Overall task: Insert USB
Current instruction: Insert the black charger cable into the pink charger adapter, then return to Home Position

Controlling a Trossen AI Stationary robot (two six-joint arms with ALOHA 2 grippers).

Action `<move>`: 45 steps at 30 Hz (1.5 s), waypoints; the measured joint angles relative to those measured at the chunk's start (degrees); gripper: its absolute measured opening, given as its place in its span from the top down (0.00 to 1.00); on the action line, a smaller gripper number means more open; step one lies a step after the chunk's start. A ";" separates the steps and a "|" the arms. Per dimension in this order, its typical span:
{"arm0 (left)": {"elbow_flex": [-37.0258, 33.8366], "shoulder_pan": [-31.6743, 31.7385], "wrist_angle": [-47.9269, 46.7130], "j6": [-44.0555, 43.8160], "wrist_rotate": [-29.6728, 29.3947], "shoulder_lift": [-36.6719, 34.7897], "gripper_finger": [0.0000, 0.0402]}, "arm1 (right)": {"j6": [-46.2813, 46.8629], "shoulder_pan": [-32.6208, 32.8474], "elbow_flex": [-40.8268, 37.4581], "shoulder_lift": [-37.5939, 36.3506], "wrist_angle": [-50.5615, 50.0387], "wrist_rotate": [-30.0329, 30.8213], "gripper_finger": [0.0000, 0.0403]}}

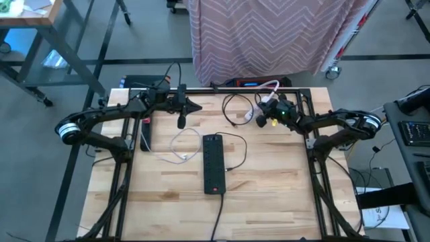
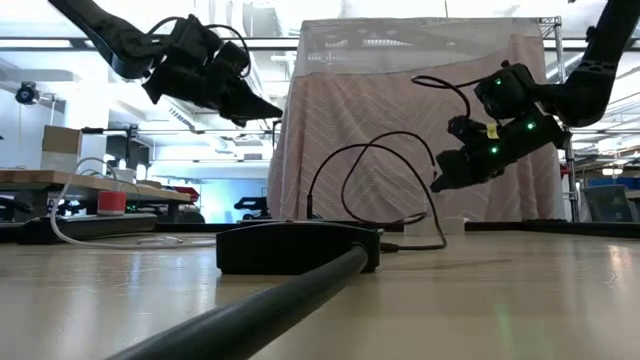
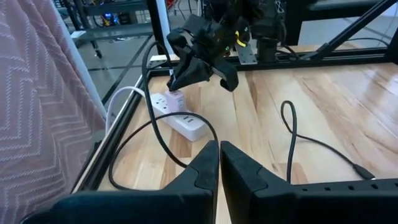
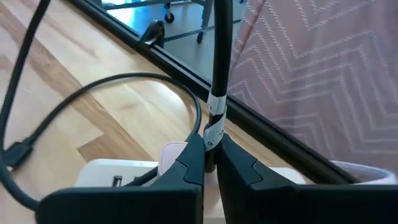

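In the right wrist view my right gripper (image 4: pixel 210 163) is shut on a black cable (image 4: pixel 219 68) with a white label. It hangs over a white power strip (image 4: pixel 115 177) at the table's far right (image 1: pixel 257 114). The cable loops across the wood (image 3: pixel 289 134), and one plug end (image 3: pixel 362 170) lies loose on the table. My left gripper (image 3: pixel 219 163) is shut on nothing. It hovers above the table's far left-centre (image 1: pixel 193 105), pointing toward my right gripper (image 3: pixel 198 70). My right gripper pinches the black cable at its white-labelled stretch (image 4: pixel 214 127) between the two fingertips, coming slantwise from above and from the table's right. The cable rises out of the fingers; what lies below them is hidden by the fingers themselves.
A long black power strip (image 1: pixel 213 163) lies mid-table with its cord running to the near edge (image 2: pixel 260 310). A white cable (image 1: pixel 180 149) is coiled left of it. A black frame rail (image 1: pixel 235 89) and a draped patterned cloth (image 1: pixel 269 33) stand behind the far edge.
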 joint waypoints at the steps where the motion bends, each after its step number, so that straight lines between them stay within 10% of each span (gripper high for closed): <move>1: 0.00 0.00 0.13 -0.57 0.00 0.00 0.99 | 0.16 -0.04 0.00 0.00 -0.22 0.31 0.99; 18: 1.60 -2.12 0.17 -5.66 0.00 -0.31 1.00 | 10.49 -0.44 0.00 -0.13 -3.34 1.28 0.99; 33: 0.69 -6.14 -14.76 -12.08 -0.36 -11.84 0.90 | 5.07 -0.44 10.90 -11.81 -29.11 0.91 0.56; 45: 0.63 -6.25 -13.55 -21.65 -0.43 -16.55 0.84 | 3.44 -0.43 26.89 -26.94 -43.69 0.76 0.45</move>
